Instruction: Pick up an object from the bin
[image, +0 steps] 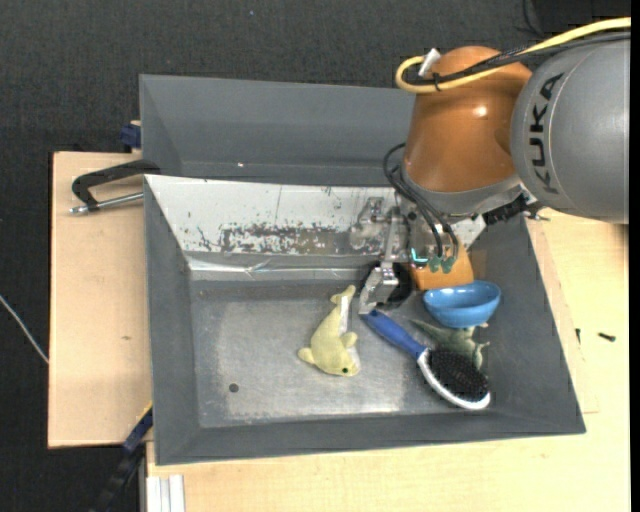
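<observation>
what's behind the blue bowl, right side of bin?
An orange thing shows just behind the bowl. The bowl's rim covers its lower part and the arm overhangs its top, so what it is can't be told.

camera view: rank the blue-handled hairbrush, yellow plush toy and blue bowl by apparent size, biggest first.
1. blue-handled hairbrush: the longest, spanning handle to bristle head.
2. yellow plush toy and blue bowl: these look about alike, too close to rank.

Bin floor left half open; yellow plush toy, blue brush, blue bowl crowd right.
</observation>
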